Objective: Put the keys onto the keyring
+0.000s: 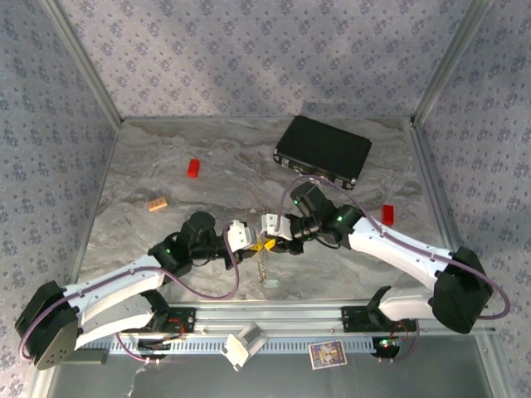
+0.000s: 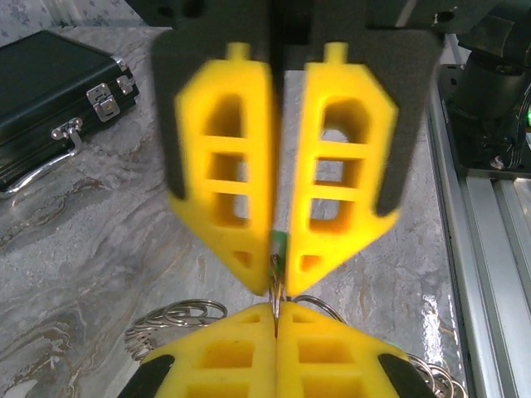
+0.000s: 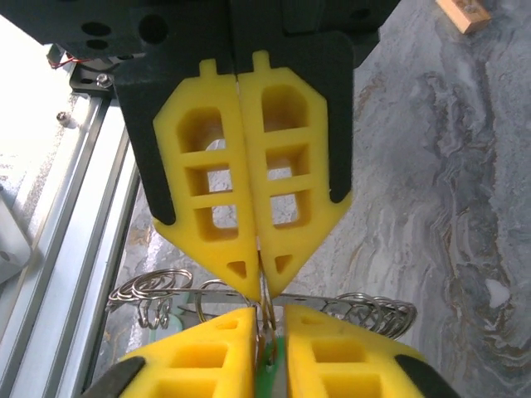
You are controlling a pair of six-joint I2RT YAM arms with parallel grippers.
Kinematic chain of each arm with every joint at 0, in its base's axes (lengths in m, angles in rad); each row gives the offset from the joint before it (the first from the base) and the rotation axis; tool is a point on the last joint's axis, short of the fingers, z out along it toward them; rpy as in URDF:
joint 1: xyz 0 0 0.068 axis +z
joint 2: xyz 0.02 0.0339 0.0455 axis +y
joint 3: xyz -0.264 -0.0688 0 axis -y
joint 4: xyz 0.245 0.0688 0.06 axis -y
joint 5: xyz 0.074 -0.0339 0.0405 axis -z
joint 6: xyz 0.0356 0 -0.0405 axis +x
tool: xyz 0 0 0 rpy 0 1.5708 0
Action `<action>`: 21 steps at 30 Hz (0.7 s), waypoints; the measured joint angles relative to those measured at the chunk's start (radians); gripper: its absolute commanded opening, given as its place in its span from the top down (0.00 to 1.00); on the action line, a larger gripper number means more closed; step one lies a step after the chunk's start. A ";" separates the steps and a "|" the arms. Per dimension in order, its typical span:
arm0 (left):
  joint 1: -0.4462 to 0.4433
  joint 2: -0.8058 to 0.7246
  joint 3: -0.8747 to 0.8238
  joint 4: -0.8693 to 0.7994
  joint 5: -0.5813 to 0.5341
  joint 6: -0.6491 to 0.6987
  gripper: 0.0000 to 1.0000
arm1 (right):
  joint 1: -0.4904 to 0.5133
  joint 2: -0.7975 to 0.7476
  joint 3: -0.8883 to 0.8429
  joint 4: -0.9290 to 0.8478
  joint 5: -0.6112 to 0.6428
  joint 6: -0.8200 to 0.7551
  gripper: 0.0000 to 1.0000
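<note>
Keyring (image 3: 264, 292) pinched between left fingers (image 3: 249, 220) (pressed together), right fingers (image 2: 249, 207) parted around a green-headed key (image 2: 280, 245).

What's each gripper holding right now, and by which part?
The left gripper pinches the keyring by its thin wire rim; the right gripper has a key by its green head between its fingers.

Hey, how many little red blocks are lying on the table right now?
2. One red block lies at the far left of the table; the other sits at the right, beside the right arm. More may be hidden under the arms.
</note>
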 measured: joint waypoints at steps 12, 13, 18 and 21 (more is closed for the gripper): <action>-0.001 -0.011 -0.027 0.057 0.001 -0.008 1.00 | -0.037 -0.101 -0.111 0.092 -0.007 0.079 0.71; -0.001 -0.011 -0.027 0.058 0.001 -0.008 1.00 | -0.037 -0.100 -0.111 0.094 -0.008 0.080 0.72; -0.001 -0.011 -0.027 0.060 0.001 -0.008 1.00 | -0.037 -0.094 -0.111 0.113 -0.010 0.086 0.79; -0.001 -0.011 -0.027 0.060 0.001 -0.008 1.00 | -0.037 -0.086 -0.111 0.114 -0.015 0.085 0.79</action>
